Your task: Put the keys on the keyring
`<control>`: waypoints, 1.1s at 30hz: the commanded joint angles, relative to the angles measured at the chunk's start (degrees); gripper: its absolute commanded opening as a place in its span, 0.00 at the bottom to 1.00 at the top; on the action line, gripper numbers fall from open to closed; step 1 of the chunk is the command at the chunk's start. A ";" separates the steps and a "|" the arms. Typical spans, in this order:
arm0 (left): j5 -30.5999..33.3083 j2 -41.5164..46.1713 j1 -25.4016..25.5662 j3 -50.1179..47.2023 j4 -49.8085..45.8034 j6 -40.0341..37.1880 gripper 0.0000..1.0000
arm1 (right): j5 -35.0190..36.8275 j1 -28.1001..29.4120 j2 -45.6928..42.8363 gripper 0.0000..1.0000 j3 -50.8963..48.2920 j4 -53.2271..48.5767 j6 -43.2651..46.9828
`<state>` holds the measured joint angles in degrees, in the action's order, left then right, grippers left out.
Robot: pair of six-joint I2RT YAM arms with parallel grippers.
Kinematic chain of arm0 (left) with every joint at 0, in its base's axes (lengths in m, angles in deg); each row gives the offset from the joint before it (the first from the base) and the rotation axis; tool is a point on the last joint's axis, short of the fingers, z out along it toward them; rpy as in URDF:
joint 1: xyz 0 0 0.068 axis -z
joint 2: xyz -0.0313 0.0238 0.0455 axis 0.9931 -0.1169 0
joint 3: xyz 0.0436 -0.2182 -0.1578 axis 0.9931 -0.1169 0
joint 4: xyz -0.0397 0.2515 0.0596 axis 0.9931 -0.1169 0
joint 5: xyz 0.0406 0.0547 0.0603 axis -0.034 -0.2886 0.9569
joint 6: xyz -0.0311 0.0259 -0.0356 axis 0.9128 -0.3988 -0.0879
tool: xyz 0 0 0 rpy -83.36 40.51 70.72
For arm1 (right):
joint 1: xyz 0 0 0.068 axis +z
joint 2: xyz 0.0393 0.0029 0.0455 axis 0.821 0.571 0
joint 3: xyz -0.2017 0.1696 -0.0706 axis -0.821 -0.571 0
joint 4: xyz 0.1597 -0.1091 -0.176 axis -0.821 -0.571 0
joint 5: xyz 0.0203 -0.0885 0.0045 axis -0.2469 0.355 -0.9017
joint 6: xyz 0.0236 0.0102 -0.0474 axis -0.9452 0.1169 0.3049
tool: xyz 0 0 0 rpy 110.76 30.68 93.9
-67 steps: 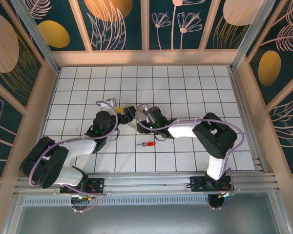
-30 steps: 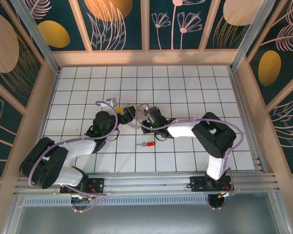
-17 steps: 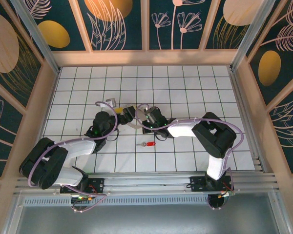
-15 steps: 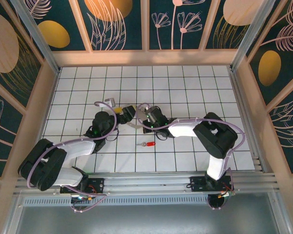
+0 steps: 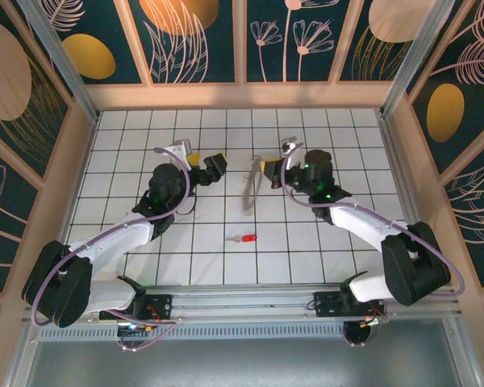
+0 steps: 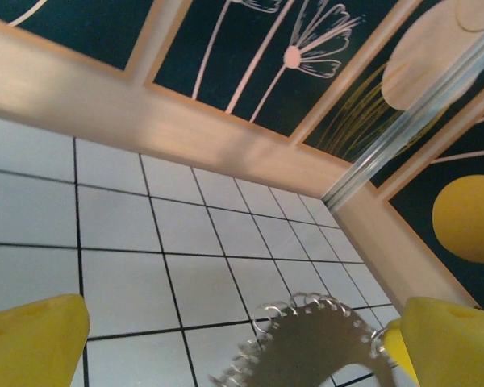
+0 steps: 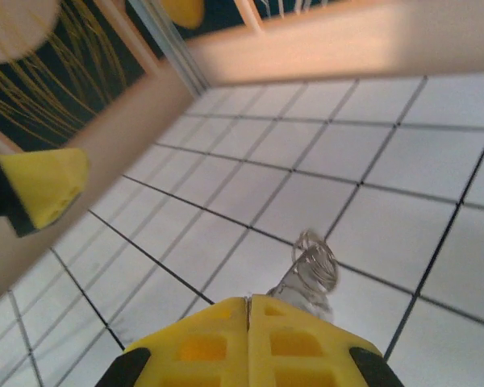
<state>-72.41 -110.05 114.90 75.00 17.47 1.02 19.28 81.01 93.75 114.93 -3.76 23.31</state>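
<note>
The key (image 5: pixel 244 239), red-headed with a short silver blade, lies flat on the white tiled floor (image 5: pixel 306 137) in front of both arms. The keyring (image 5: pixel 248 190), a floppy chain-like loop, hangs blurred in the air from my right gripper (image 5: pixel 263 168), which is shut on it. In the right wrist view the yellow fingertips (image 7: pixel 218 339) are pressed together and the keyring (image 7: pixel 313 272) sticks out just past them. My left gripper (image 5: pixel 205 168) stands open to the left of the ring, not touching it. Between its yellow fingertips (image 6: pixel 32 343) the keyring (image 6: pixel 323 343) shows ahead.
Wooden walls with dark floral panels (image 5: pixel 242 40) close in the floor at the back and sides. A metal rail (image 5: pixel 242 302) runs along the near edge by the arm bases. The left gripper's yellow finger (image 7: pixel 44 185) appears at the left of the right wrist view.
The grippers, close together low over the ring, have drawn apart. The right one rose back and right carrying the keyring; the left one moved back, open. The key has not moved.
</note>
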 commanded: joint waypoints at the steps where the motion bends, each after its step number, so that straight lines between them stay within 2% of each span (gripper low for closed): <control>1: -3.42 1.01 0.29 3.69 -3.14 -5.33 0.98 | -13.95 -3.43 -1.60 0.00 -0.86 11.87 -2.89; 6: -7.99 0.10 0.29 5.91 -3.79 -7.09 0.95 | -20.32 -5.95 -0.40 0.00 -0.54 16.52 -7.20; 12: -17.13 -0.96 0.29 6.39 -1.12 -6.17 0.74 | -25.79 -6.30 0.06 0.00 -1.59 22.21 -11.12; 17: -26.05 -1.41 0.24 5.68 5.04 -3.30 0.63 | -31.92 -6.31 0.05 0.00 -1.79 26.26 -13.88; 20: -30.01 -3.08 0.29 6.03 7.91 -0.68 0.62 | -29.74 -6.12 -0.41 0.00 -0.99 22.11 -12.35; 23: -27.43 -3.57 0.25 5.67 8.02 -0.27 0.66 | -24.08 -4.44 -0.50 0.00 -0.37 14.71 -8.19; 26: -23.50 -3.64 0.28 4.48 8.18 -0.59 0.71 | -18.78 -2.58 1.38 0.00 -0.46 11.84 -6.32; 33: -16.71 -2.58 0.27 2.64 5.98 -1.73 0.75 | -15.77 -0.54 13.07 0.00 4.16 17.80 -10.57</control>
<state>-92.80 -113.48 114.90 78.85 22.34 -0.12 1.19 79.69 103.54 115.26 10.12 14.28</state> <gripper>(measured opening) 0.746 0.052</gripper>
